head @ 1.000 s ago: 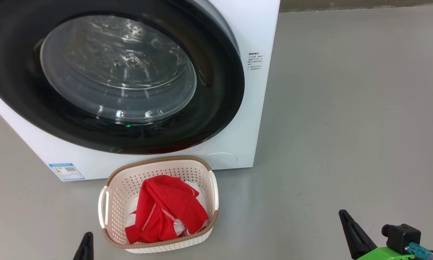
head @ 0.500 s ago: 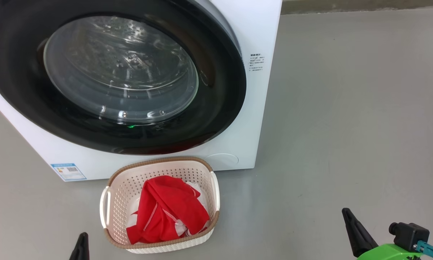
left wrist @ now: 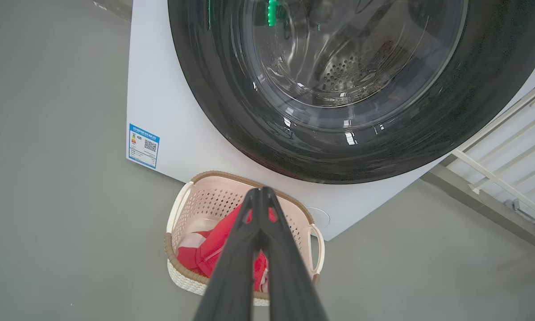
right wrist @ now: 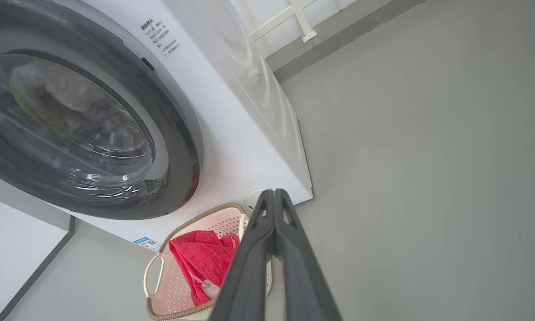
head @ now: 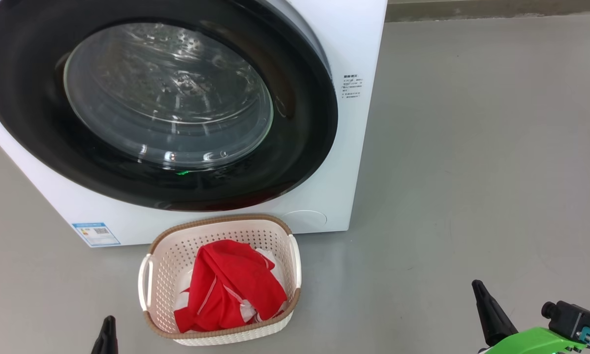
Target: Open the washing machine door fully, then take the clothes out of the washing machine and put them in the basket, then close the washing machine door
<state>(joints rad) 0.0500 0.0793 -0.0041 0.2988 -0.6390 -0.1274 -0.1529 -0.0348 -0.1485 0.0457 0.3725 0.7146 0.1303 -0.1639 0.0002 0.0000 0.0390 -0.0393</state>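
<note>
The white washing machine [head: 354, 162] stands ahead with its round black washing machine door [head: 299, 142] shut flat against the front; the dimpled drum shows through the glass. On the floor before it sits the cream basket [head: 167, 255] holding the red clothes [head: 231, 285] with white trim. My left gripper [head: 108, 322] is low at the left of the basket, shut and empty. My right gripper [head: 478, 287] is low at the right, well clear of the basket, also shut and empty. In the wrist views the left gripper [left wrist: 261, 192] and the right gripper [right wrist: 273, 192] each show fingers pressed together.
Grey floor [head: 472, 147] spreads wide to the right of the machine. A blue label [head: 96, 234] sits low on the machine's front. A white railing [left wrist: 503, 147] and a low kerb run beside the machine's far side.
The head camera has drifted, so the scene has slid slightly right. Both grippers are about as high as before in the head view. Door and basket unchanged.
</note>
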